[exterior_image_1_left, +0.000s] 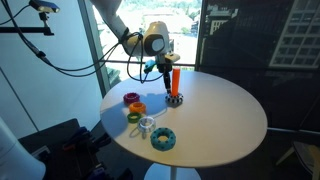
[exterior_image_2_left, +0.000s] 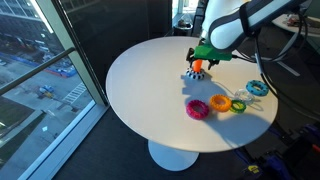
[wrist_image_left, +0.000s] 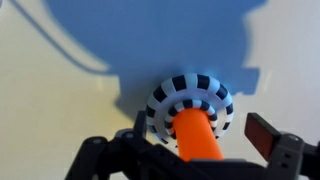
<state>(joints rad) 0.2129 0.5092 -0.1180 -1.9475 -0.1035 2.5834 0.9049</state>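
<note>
The claw (exterior_image_1_left: 168, 72) hangs over the upper end of an orange peg (exterior_image_1_left: 174, 84) with its jaws spread as wide as they go, and it has hold of nothing. In the wrist view the claw (wrist_image_left: 195, 148) straddles the peg (wrist_image_left: 198, 135): one finger (wrist_image_left: 262, 135) stands clear of the peg's side with bare table (wrist_image_left: 60, 110) showing in the gap, while the other side is too dark to judge. The peg stands upright on a round black-and-white striped base (wrist_image_left: 190, 98), which sits flat on the round white table (exterior_image_1_left: 220, 115), nearer the middle than the far edge in both exterior views. Well apart from the base, toward the table's edge, several rings lie flat: a pink ring (exterior_image_1_left: 132, 99), an orange ring (exterior_image_1_left: 135, 116) just beside it, a white ring (exterior_image_1_left: 147, 125) and a teal ring (exterior_image_1_left: 163, 139) closest to the rim. In an exterior view the pink ring (exterior_image_2_left: 197, 108) lies nearest the base (exterior_image_2_left: 195, 75), with the others strung out along the table's edge.
</note>
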